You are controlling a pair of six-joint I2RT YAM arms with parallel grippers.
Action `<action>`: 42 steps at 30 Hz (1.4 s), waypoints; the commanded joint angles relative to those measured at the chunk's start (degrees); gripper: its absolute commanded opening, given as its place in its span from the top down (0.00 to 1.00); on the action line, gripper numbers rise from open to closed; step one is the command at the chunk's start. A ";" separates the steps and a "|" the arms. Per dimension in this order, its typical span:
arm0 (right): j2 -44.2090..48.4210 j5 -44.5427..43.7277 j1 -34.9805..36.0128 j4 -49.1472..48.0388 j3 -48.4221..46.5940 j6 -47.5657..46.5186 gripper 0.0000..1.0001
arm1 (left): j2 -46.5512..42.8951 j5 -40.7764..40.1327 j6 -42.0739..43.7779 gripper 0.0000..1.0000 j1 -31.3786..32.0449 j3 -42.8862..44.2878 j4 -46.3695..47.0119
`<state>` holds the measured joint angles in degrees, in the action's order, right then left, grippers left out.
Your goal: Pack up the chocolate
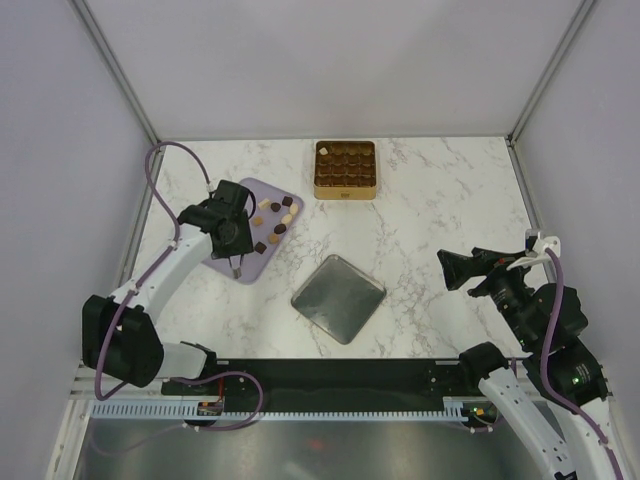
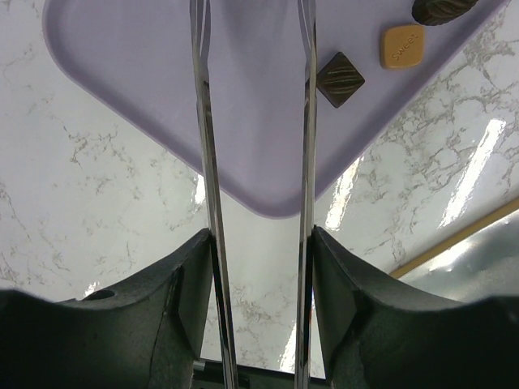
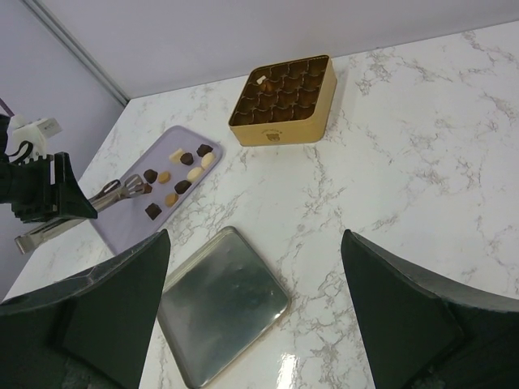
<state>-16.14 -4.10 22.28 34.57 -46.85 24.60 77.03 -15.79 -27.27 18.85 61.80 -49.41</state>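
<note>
Several small pieces of chocolate (image 1: 276,218), dark brown and pale tan, lie on the right half of a lilac board (image 1: 250,262). In the left wrist view a dark square piece of chocolate (image 2: 340,79) and a tan one (image 2: 402,46) lie just right of the tongs. My left gripper (image 2: 258,243) is over the board's near corner, shut on metal tongs (image 2: 207,162) whose two blades stand apart and run out of the top of that view. The tong tips (image 3: 131,186) reach among the pieces. My right gripper (image 3: 255,235) hangs open and empty at the right, far from the board.
A square gold tin (image 1: 345,190) with grid compartments stands at the back centre, a pale piece in its far left corner. Its flat metal lid (image 1: 338,298) lies in the middle of the marble table. Grey walls close in the left, back and right sides.
</note>
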 commanded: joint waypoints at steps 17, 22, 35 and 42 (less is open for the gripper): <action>0.50 -0.74 0.22 -0.90 -1.58 -1.22 0.05 | 4.79 1.37 -1.65 0.44 -0.22 1.04 4.85; 0.58 -1.09 0.30 -0.82 -1.58 -1.75 0.05 | 5.41 2.61 -1.47 0.48 -0.22 1.30 4.85; 0.94 -1.61 0.22 -0.73 -1.49 -1.92 0.05 | 6.90 3.22 0.90 0.60 -0.22 3.15 4.15; 1.03 -1.44 0.22 -0.55 -1.75 -1.66 0.05 | 4.27 3.31 1.07 0.66 -0.31 5.08 0.46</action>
<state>-15.73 -4.93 22.28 34.57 -46.98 23.68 83.92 -12.93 -27.16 18.81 63.90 -47.70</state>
